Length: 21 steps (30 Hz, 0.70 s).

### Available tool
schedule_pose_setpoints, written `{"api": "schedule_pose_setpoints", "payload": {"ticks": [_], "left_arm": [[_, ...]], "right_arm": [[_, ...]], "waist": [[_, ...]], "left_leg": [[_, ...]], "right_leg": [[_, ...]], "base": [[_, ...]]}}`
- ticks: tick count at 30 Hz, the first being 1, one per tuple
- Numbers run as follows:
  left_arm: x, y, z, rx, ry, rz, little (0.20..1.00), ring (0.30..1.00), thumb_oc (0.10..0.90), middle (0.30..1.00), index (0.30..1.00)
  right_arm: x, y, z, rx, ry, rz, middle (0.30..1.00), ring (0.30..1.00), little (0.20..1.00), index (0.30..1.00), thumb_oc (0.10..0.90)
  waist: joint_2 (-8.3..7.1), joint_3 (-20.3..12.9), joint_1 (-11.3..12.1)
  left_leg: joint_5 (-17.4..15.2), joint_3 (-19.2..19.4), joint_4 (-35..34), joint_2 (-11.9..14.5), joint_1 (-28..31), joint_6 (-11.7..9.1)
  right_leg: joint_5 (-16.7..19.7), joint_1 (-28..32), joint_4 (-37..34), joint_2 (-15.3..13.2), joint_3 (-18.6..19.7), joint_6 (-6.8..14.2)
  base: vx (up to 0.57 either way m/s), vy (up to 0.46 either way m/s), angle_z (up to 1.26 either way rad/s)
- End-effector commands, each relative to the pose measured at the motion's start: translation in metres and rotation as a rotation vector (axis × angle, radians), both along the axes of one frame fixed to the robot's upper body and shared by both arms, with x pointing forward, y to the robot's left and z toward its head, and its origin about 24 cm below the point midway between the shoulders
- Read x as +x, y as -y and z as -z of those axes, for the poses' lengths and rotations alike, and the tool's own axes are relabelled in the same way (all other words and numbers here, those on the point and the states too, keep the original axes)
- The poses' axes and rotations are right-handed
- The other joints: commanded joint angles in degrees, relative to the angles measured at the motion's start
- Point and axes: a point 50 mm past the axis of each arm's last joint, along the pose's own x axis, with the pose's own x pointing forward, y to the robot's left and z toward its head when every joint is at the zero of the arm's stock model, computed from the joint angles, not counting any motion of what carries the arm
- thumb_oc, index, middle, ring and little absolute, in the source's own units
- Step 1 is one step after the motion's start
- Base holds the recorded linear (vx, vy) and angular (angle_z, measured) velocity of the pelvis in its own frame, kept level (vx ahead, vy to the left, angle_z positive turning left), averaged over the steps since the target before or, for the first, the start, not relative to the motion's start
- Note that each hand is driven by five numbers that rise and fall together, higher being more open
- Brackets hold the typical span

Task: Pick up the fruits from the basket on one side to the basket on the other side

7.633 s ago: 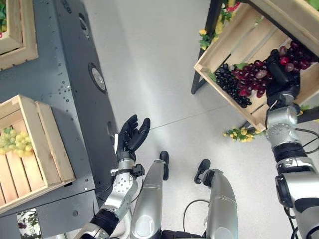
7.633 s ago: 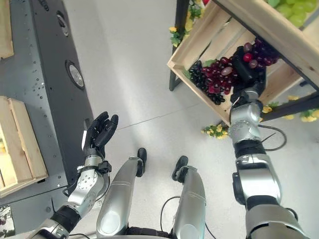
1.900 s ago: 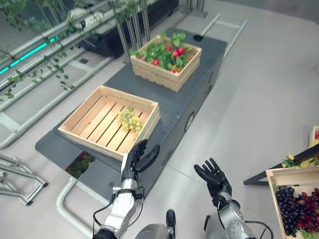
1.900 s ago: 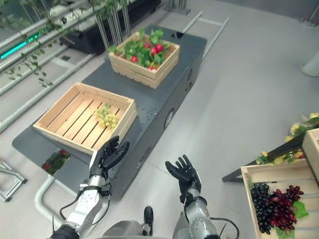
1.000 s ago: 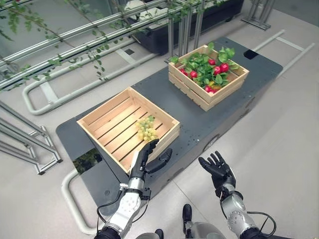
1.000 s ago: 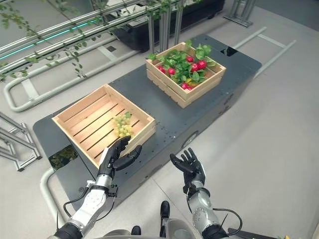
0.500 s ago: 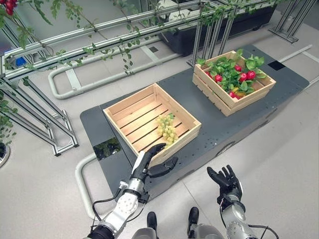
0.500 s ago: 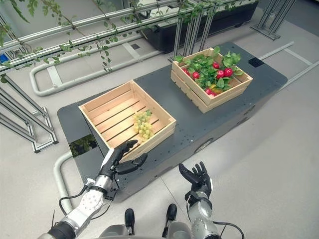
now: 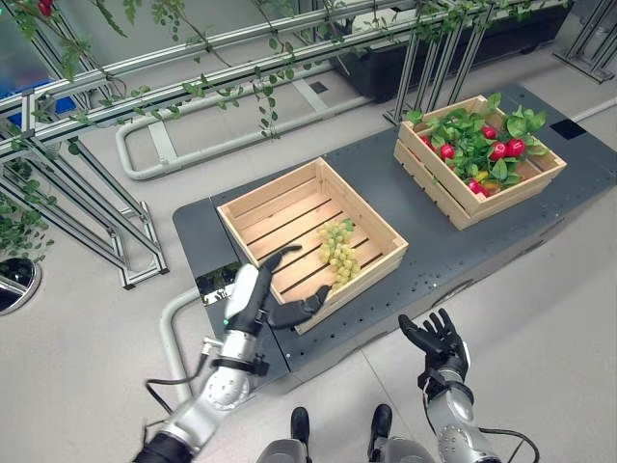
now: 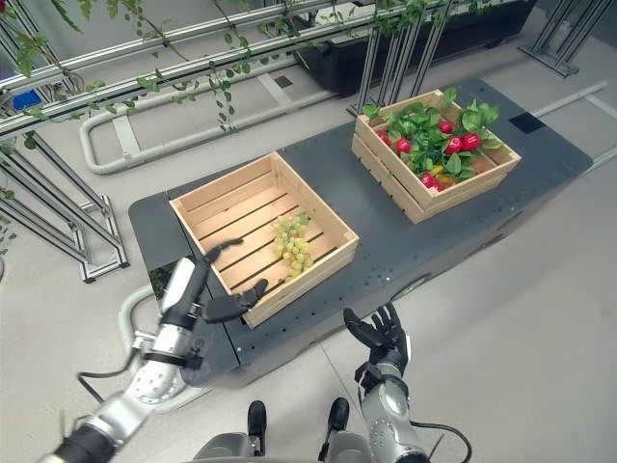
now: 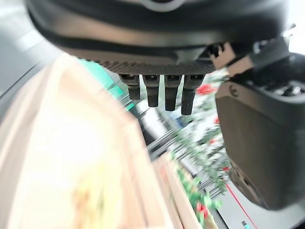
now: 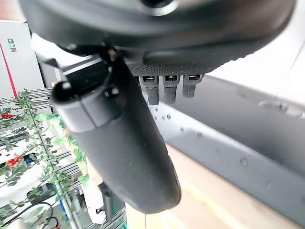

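A bunch of green grapes (image 9: 337, 253) lies in the near right part of an open wooden crate (image 9: 253, 204) on a dark grey platform (image 9: 439, 241). My left hand (image 9: 253, 294) hovers just before the crate's near left side, open and empty, with straight fingers (image 11: 162, 95) and the thumb spread towards the crate's front wall. My right hand (image 9: 439, 340) is low, in front of the platform's edge, open and empty. The left wrist view shows the crate's pale wood (image 11: 52, 143) close by.
A second wooden crate (image 9: 429, 183) with red fruits (image 9: 501, 149) and green leaves stands further right on the platform. Metal racks (image 9: 87, 222) hung with leafy vines run along the back and left. Bare grey floor (image 9: 559, 328) lies to the right.
The camera has swung, shifting the whole scene right. My left hand has risen and moved left along the crate's near side. My right hand has opened and is low.
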Motion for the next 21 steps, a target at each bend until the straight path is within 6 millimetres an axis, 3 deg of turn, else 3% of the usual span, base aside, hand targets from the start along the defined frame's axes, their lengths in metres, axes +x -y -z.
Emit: {"api": "schedule_pose_setpoints", "payload": {"ticks": [1, 7, 10, 12, 21], "left_arm": [[0.03, -0.004, -0.078, 0.031, 0.442, -0.101, 0.9, 0.9, 0.8, 0.9, 0.9], [0.049, -0.02, -0.096, 0.063, 0.535, -0.282, 0.9, 0.9, 0.8, 0.9, 0.9], [0.059, -0.033, -0.123, 0.23, 0.701, -0.404, 0.9, 0.9, 0.8, 0.9, 0.9], [0.066, -0.035, -0.137, 0.323, 0.746, -0.434, 0.9, 0.9, 0.8, 0.9, 0.9], [0.096, -0.051, -0.195, 0.782, 0.682, -0.51, 0.9, 0.9, 0.8, 0.9, 0.9]], "right_arm": [[0.037, 0.006, -0.054, -0.127, 0.284, -0.119, 0.9, 0.9, 0.9, 0.9, 0.8], [0.057, 0.013, -0.09, -0.202, 0.447, -0.206, 0.9, 0.9, 0.9, 0.9, 0.8], [0.074, 0.015, -0.115, -0.213, 0.546, -0.273, 0.9, 0.9, 0.9, 0.9, 0.8], [0.079, 0.015, -0.122, -0.201, 0.563, -0.305, 0.9, 0.9, 0.9, 0.9, 0.8], [0.096, 0.027, -0.148, -0.253, 0.589, -0.385, 0.9, 0.9, 0.9, 0.9, 0.8]], "waist": [[0.27, 3.89, -1.21], [0.84, 7.33, -2.48], [0.56, 10.11, -3.46], [0.47, 11.38, -4.17], [0.88, 15.82, -7.33]], "left_leg": [[-4.16, 0.15, 4.44, 0.64, -2.02, -1.53], [-5.07, 0.53, 8.71, 0.05, -5.88, -2.01], [-6.18, 1.21, 13.43, -0.03, -9.88, -2.16], [-6.56, 1.68, 15.72, 0.1, -11.76, -2.16], [-8.37, 5.27, 23.4, 0.37, -19.5, -1.55]], "right_leg": [[-8.16, 0.7, 7.38, -1.83, 1.58, -1.21], [-8.82, -2.31, 9.31, -1.86, 2.85, -1.92], [-10.26, -6.45, 13.91, -2.16, 3.47, -2.54], [-10.85, -8.79, 16.65, -2.28, 3.86, -2.8], [-12.77, -18.87, 26.24, -2.97, 6.01, -3.12]], "base": [[-0.11, 0.124, 0.03], [-0.06, 0.093, -0.05], [-0.11, 0.07, -0.04], [-0.1, 0.052, -0.1], [-0.07, 0.074, -0.04]]}}
